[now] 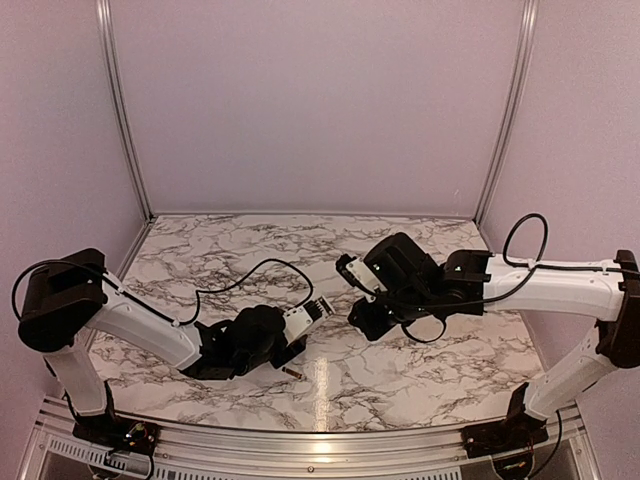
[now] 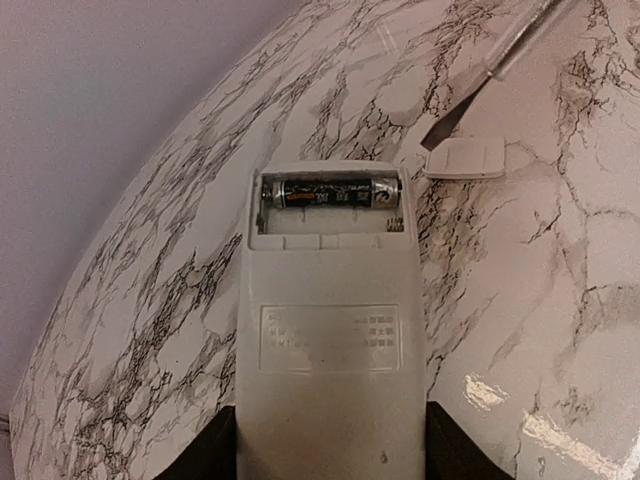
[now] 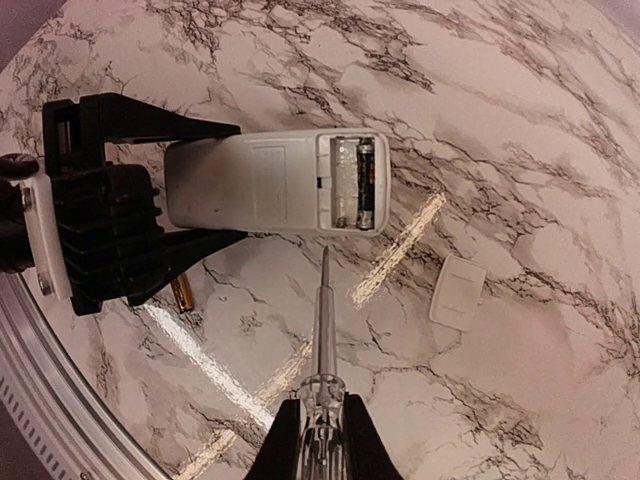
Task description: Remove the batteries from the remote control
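The remote control (image 2: 330, 330) is face down left of the middle of the tabletop (image 1: 420, 395), nearer the near edge than the far one. Your left gripper (image 2: 330, 452) holds it, jaws about half spread and clamped on its two long sides. Whether it rests on the marble or hangs just above it, you cannot tell from here. Its battery compartment (image 3: 343, 185) is uncovered. One dark battery (image 2: 330, 192) sits in the outer slot and the slot beside it is bare. One gold-brown battery (image 3: 182, 292) lies loose on the tabletop toward the near edge, half tucked under the left gripper. That makes two batteries, one out and one to go, so you are on the second extraction. Your right gripper (image 3: 320, 428) is closed nearly all the way on the clear handle of the one screwdriver (image 3: 325, 300). Its tip points at the remote's long side, just short of the compartment and not touching it. The next move likely calls for sliding that tip under one end of the dark battery and levering it up against its spring. The left gripper should keep the remote steady, since a slip could flick the battery off toward an edge. One battery cover (image 3: 457, 291) lies flat on the tabletop, apart from the remote's uncovered end. There is one remote, one screwdriver and one cover.
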